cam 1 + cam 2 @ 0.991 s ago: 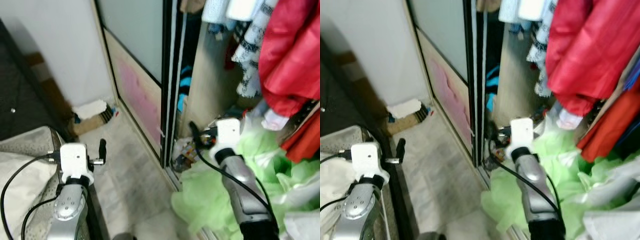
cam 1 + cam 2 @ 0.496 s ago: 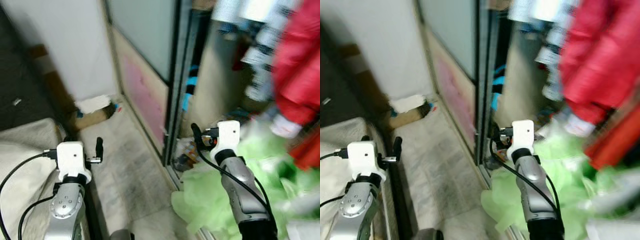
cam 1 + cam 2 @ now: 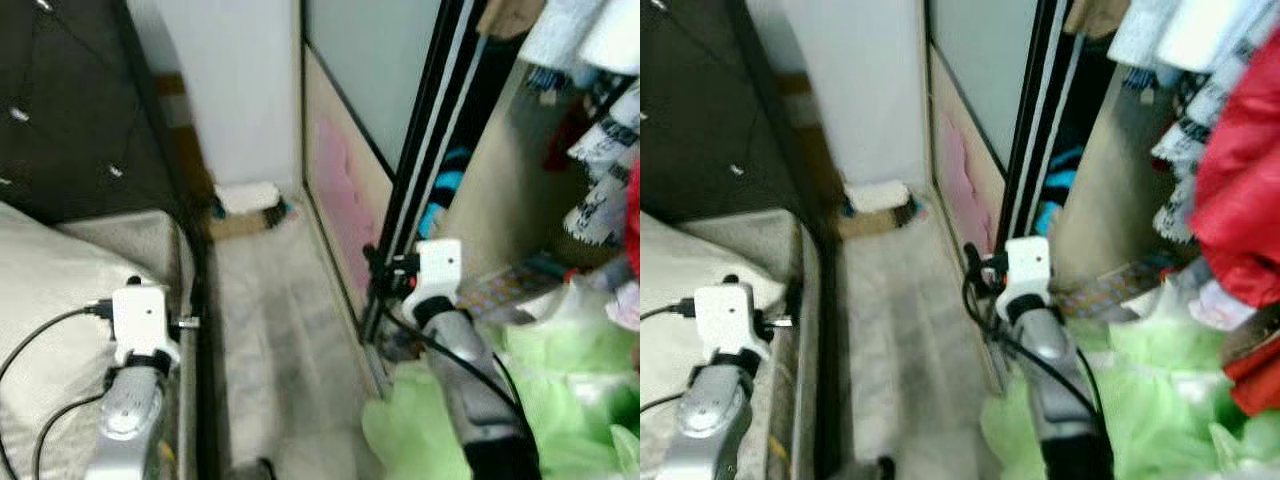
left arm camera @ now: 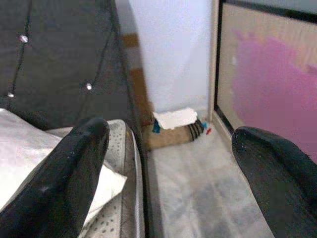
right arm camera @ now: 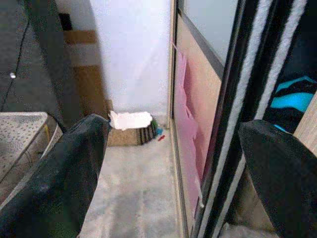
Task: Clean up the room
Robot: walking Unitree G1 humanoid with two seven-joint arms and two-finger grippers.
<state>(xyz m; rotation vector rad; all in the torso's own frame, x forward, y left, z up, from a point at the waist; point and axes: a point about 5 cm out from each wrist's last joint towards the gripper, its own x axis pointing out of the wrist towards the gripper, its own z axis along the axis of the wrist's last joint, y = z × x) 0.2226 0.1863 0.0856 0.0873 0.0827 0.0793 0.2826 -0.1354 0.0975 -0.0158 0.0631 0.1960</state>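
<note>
Pale marble floor between bed and sliding wardrobe door, left gripper and right gripper both spread apart, no legible writing.

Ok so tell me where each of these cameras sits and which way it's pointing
Head, both eyes: looks down a floor strip between bed and wardrobe door; both arms show, left gripper, right gripper.
Left wrist: along its open black fingers toward the corner's white box.
Right wrist: along its open fingers beside the door.
Shared: every view shows that white box.
</note>
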